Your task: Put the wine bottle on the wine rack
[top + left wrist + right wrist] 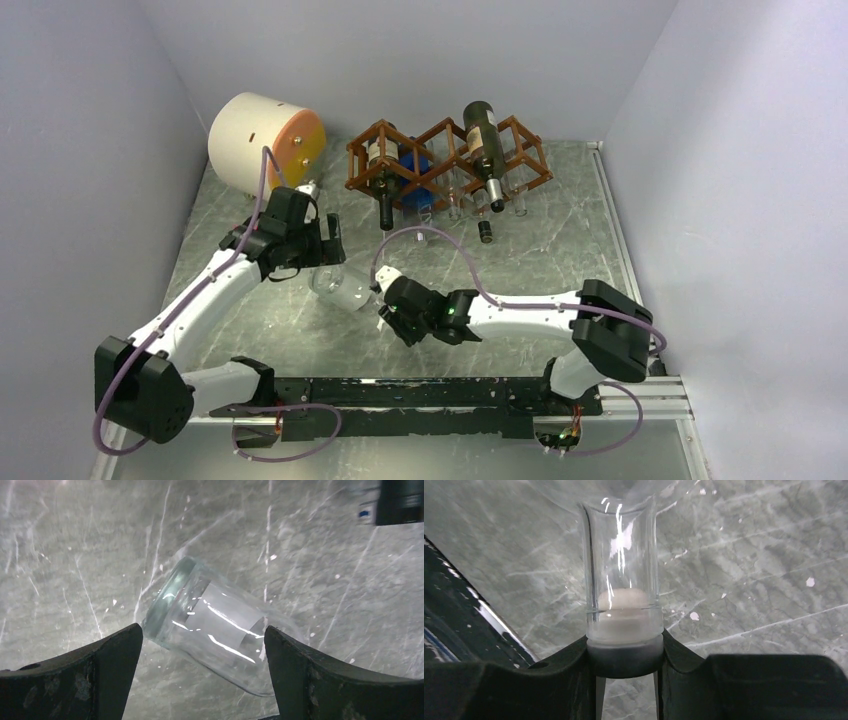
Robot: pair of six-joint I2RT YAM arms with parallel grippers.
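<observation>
Smooth, clear glass wine bottle (342, 290) lies on the veined marble table (560, 250), neck pointing right; right gripper (625, 650) pinches its neck, left gripper (202, 652) spread.

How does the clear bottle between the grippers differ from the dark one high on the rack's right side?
The clear bottle is see-through; the dark bottle is opaque, nearly black. The clear bottle lies off the wine rack, neck clamped in the jaws of the right gripper; the dark bottle rests on the rack, ungripped. Neither stands upright.
</observation>
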